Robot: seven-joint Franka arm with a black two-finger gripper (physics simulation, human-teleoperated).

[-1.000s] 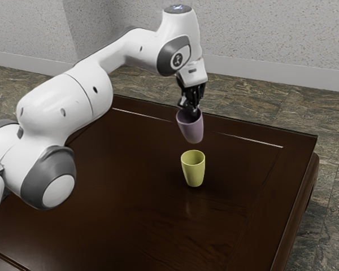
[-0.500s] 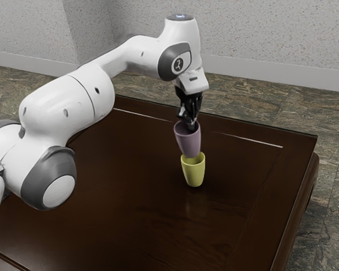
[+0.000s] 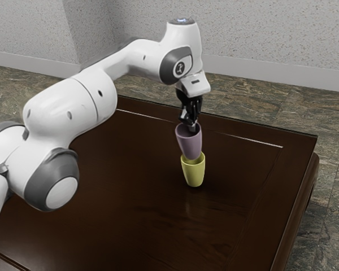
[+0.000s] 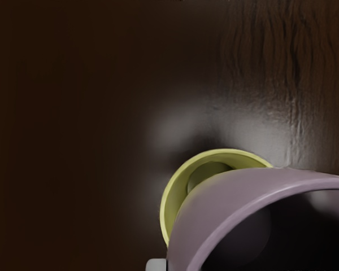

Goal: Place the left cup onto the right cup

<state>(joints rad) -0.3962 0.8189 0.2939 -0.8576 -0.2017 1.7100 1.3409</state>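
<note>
Fingers (image 3: 188, 117), black, two: closed narrowly on the rim of the mauve tapered plastic cup (image 3: 190, 142), one inside the wall and one outside. The mauve tapered plastic cup hangs directly below the fingers, slightly tilted, mouth up, its base sunk into the mouth of the yellow-green tapered plastic cup (image 3: 193, 171). The latter stands upright on the dark brown wooden counter (image 3: 130, 214), near its middle.

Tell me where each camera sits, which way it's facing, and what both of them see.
Exterior view: beside the table, facing across it; shows the white arm and pincer pinching the purple cup.
Wrist view: on the hand, looking down past the purple cup's rim into the yellow cup.
Shared: both cups, the dark table.
</note>
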